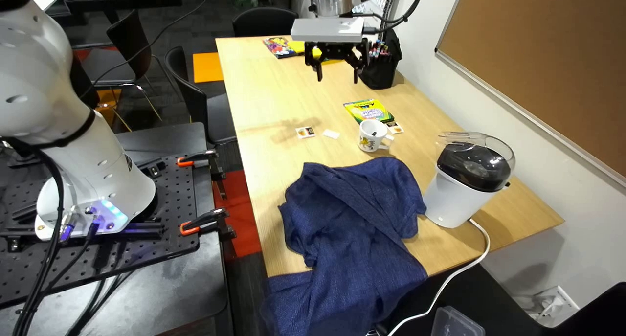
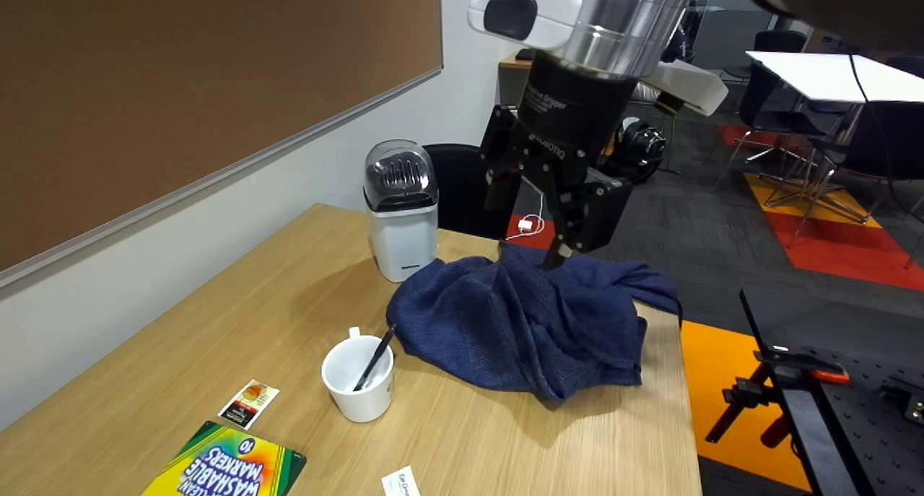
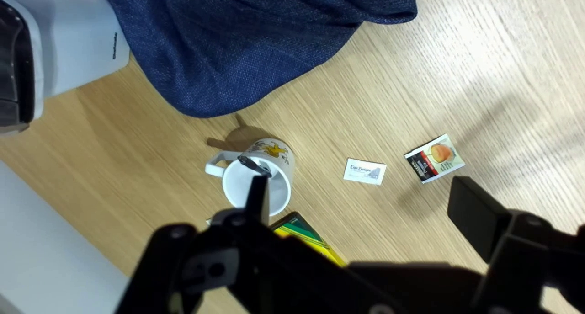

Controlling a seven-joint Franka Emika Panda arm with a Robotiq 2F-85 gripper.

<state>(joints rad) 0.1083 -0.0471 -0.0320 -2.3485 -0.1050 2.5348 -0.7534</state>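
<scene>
1. One gripper [image 1: 338, 80]: two fingers [image 3: 475, 218] spread wide, raised above one table [image 1: 271, 91].
2. Between the fingers in the wrist view: one white card [image 3: 364, 171], lying flat.
3. Two packets [image 1: 305, 132]: one near the card, one just beside one marker box [image 1: 369, 111].
4. One mug [image 2: 361, 403]: upright near the card, containing one dark utensil [image 2: 375, 359].
5. One blue cloth [image 2: 512, 326]: crumpled near the mug.
6. One white appliance [image 2: 404, 240]: beside the cloth.

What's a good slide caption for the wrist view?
Open pincer over a table with mug, card, packet and blue cloth.
</scene>
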